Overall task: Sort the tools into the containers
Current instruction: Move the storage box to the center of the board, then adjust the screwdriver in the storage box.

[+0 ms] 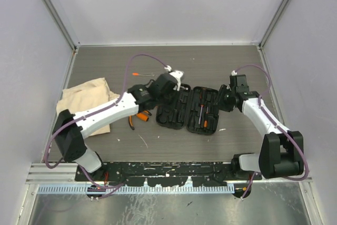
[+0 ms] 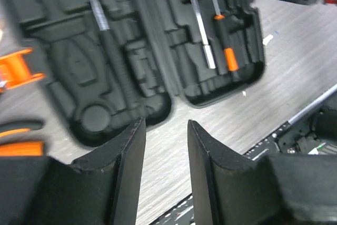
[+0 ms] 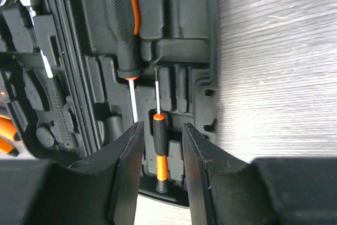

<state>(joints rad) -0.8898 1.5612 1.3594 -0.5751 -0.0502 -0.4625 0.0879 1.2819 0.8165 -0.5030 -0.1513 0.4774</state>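
The black tool case [image 1: 185, 110] lies open in the middle of the table. In its left half rests the hammer [image 2: 108, 38]; in the right half lie a large screwdriver [image 3: 124, 25] and a small orange-and-black screwdriver [image 3: 161, 148]. My right gripper [image 3: 162, 125] is open, its fingers still above the case, not yet around the small screwdriver. My left gripper [image 2: 166, 122] is open and holds nothing, high above the left half of the case. Orange pliers [image 1: 139, 116] lie left of the case. A thin orange-tipped driver [image 1: 142, 73] lies further back. The beige bag [image 1: 87, 96] is at the left.
A thin pale stick [image 1: 142, 140] lies on the table in front of the case. Grey walls close in the table on three sides. The black base rail [image 1: 168, 171] with both arm mounts runs along the near edge.
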